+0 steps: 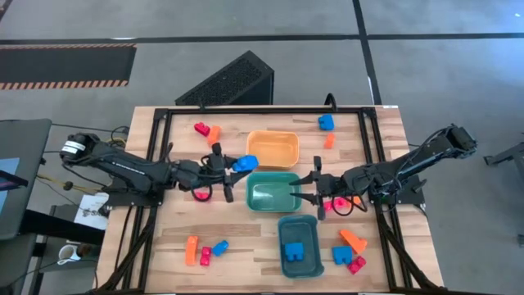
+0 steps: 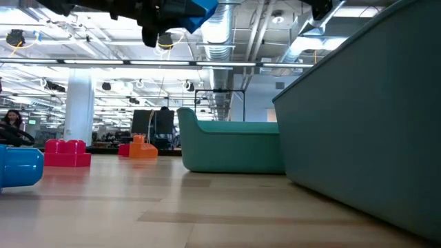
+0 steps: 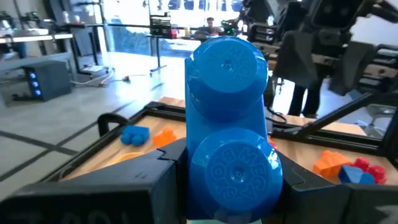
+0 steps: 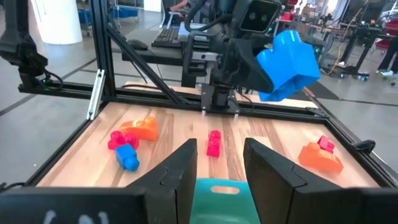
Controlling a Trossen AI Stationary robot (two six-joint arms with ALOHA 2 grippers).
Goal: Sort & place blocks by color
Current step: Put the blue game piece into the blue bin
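My left gripper point(image 1: 232, 167) hovers level above the table, just left of the green bin point(image 1: 273, 193), and is shut on a blue two-stud block point(image 1: 244, 163). That block fills the left wrist view point(image 3: 229, 112). My right gripper point(image 1: 304, 191) is open over the green bin's right rim point(image 4: 219, 188), with nothing between its fingers. The orange bin point(image 1: 273, 148) stands behind the green bin. In front of it is the blue-teal bin point(image 1: 297, 246), with a blue block point(image 1: 295, 251) lying in it. My left gripper pinches the blue block's near end point(image 3: 227, 186) between its two fingers. The fingers come in level from the table's left. The block sticks out ahead of them, tilted up point(image 4: 287, 61), and hangs clear of the table and the bins.
Loose blocks lie around the bins: red point(image 1: 201, 128) and orange point(image 1: 214, 133) at far left, blue point(image 1: 326, 123) and orange point(image 1: 329, 141) at far right. Orange point(image 1: 191, 250), red and blue lie near left; blue point(image 1: 341, 256), orange and red near right. A black frame rail point(image 1: 155, 164) edges the table.
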